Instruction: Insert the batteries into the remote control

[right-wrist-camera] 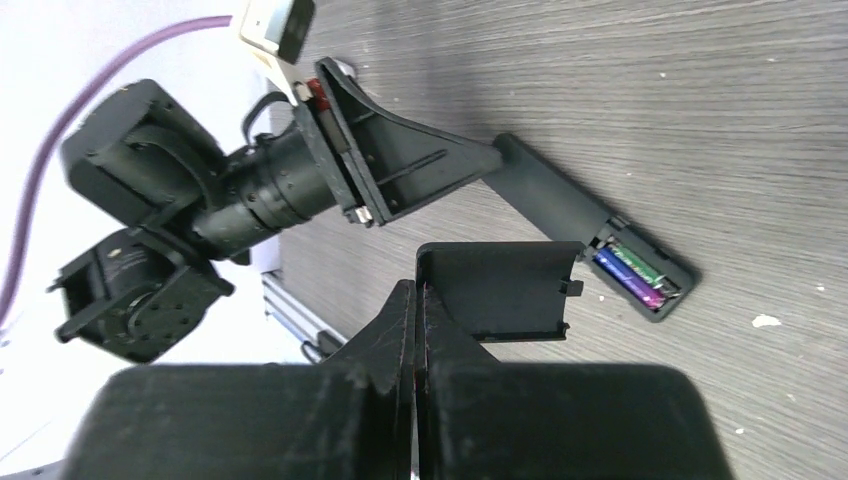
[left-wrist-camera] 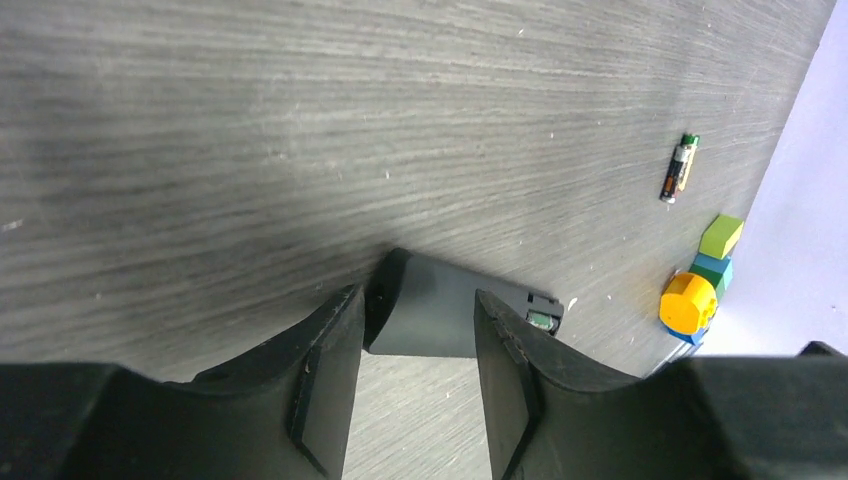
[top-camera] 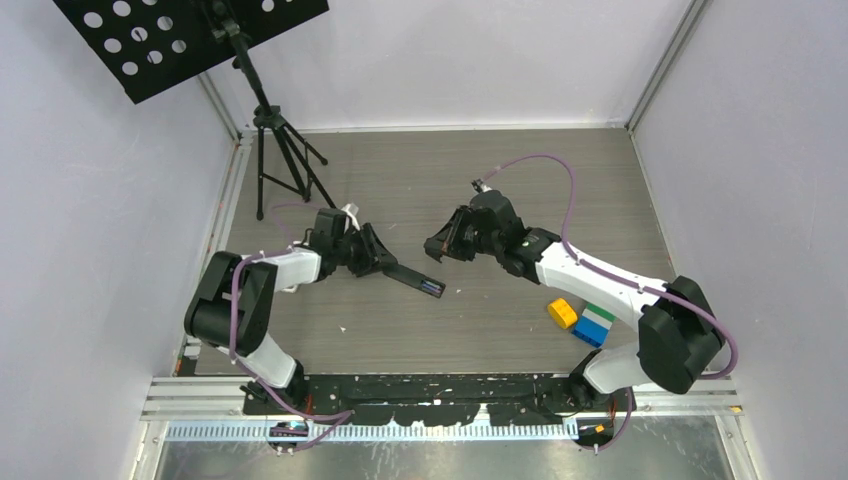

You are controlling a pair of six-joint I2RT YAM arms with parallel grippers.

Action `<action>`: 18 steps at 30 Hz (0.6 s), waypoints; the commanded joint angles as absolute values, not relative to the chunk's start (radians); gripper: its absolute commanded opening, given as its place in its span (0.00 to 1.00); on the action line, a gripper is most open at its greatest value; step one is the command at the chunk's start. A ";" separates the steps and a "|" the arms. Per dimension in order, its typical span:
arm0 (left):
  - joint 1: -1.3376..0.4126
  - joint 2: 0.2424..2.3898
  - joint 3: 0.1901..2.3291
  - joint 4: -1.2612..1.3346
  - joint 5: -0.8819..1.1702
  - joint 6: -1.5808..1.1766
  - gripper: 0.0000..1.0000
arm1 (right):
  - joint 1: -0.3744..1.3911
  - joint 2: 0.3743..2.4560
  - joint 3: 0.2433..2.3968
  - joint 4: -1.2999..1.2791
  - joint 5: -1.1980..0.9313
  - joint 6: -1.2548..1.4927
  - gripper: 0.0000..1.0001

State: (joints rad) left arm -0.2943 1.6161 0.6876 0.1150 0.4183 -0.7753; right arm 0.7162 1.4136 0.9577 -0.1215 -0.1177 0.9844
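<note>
Blocks [top-camera: 594,326] in yellow, blue and green lie nearest, on the right of the table [top-camera: 430,165], and are no part of the job. 2 spare batteries lie loose on the table near them. Farther in, at the centre, the remote control [right-wrist-camera: 560,205] sits back-up, on or just above the table. Its compartment is open at the right end, with 2 batteries [right-wrist-camera: 632,272] inside, 1 purple-blue and 1 green, side by side. The left gripper [left-wrist-camera: 418,302] has its jaws opening at the remote's left end. Just beyond, the right gripper [right-wrist-camera: 418,290] pinches the thin battery cover [right-wrist-camera: 500,290] by 1 edge, jaws fully together. The cover is probably light, rigid, smooth plastic, apt to pivot. An edge grip suits sliding it on, while the remote is best clamped across its sides.
</note>
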 commanded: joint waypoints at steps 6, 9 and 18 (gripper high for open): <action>-0.301 1.457 0.658 0.042 0.418 -0.760 0.62 | 0.669 1.299 0.909 0.121 -0.271 1.140 0.00; -0.301 1.373 0.698 -0.025 0.382 -0.728 0.77 | 0.648 1.267 0.884 0.224 -0.324 1.208 0.00; -0.300 1.153 0.886 -0.075 0.512 -0.925 1.00 | 0.631 1.169 0.861 0.517 -0.442 1.359 0.00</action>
